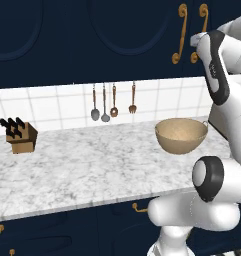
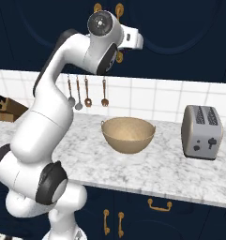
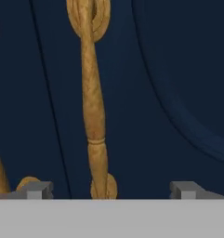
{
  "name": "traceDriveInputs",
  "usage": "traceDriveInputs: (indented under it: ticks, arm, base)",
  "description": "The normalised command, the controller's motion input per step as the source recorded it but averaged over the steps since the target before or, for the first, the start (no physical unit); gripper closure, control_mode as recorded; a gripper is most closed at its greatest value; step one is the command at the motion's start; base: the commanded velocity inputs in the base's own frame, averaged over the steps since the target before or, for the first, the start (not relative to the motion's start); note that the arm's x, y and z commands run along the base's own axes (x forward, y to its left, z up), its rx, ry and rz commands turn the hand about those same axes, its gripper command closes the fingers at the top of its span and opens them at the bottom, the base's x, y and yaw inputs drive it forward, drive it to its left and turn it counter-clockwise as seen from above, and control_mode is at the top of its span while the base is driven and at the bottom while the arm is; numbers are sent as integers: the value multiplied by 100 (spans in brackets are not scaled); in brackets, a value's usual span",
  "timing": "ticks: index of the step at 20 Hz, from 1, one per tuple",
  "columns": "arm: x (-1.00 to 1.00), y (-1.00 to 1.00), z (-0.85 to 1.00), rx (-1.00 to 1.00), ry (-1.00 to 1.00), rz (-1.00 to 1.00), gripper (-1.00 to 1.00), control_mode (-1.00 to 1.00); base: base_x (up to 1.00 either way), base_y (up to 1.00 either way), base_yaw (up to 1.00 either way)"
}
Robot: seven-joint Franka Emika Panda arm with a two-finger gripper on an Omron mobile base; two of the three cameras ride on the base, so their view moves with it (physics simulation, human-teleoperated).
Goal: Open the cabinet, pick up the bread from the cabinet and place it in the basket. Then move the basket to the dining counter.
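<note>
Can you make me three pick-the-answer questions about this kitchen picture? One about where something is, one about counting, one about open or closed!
1. Where is the basket?
A. on the marble counter
B. inside the cabinet
C. on the toaster

2. How many utensils hang on the tiled wall?
A. two
B. four
C. six

3. What state is the cabinet door in?
A. wide open
B. taken off
C. shut

Answers:
1. A, the basket sits on the counter left of the toaster.
2. B, four hang in a row under the cabinets.
3. C, the door lies flat, and the open hand faces its brass handle.
</note>
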Motion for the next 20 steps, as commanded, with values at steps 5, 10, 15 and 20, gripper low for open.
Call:
traceDriveInputs:
  ticks: [5,10,15,20]
  arm:
    - [62,0,0,0,0,2,-100,-100]
    - [62,-2,0,0,0,3,-100,-100]
    - [51,5,-7,0,0,0,100,-100]
    - [37,-4,-7,-1,0,-12,100,-100]
  base:
    - [0,0,0]
    - [0,0,0]
    - [0,0,0]
    - [0,0,0]
